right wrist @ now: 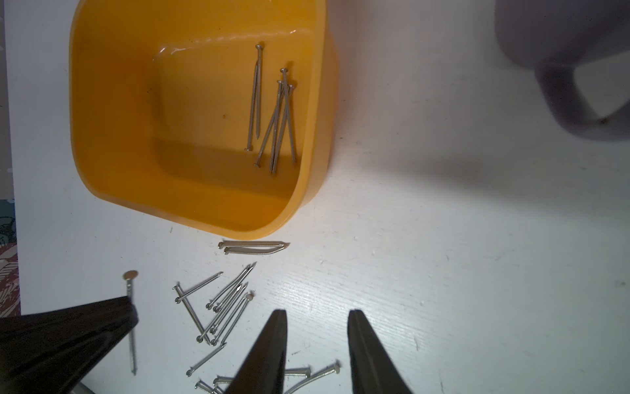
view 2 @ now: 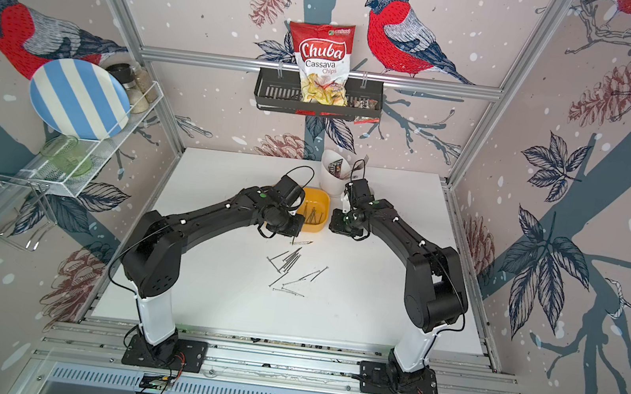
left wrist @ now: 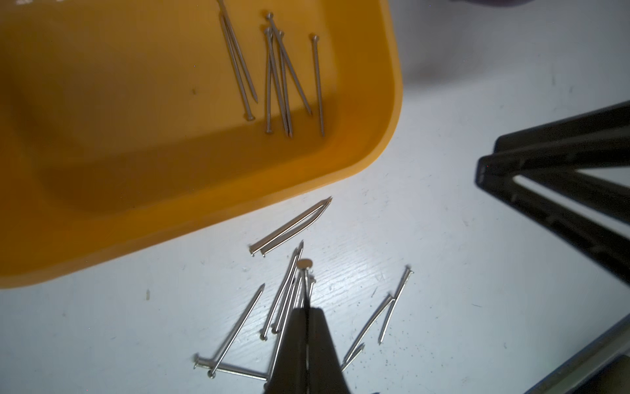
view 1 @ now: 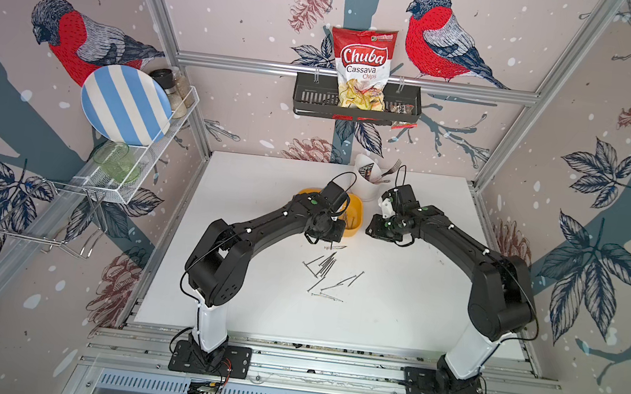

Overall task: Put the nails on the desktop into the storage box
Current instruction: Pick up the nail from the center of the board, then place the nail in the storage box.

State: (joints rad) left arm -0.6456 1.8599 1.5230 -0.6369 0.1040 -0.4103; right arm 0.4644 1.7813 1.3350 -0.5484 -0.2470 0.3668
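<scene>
One nail (right wrist: 130,290) stood pinched upright in the left tool (left wrist: 308,308), storage box (view 2: 314,227) just rightward in a top view; right tool (right wrist: 315,317) parted.

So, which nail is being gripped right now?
The single nail pinched in the shut left gripper; all others lie loose on the desktop or in the storage box.
</scene>
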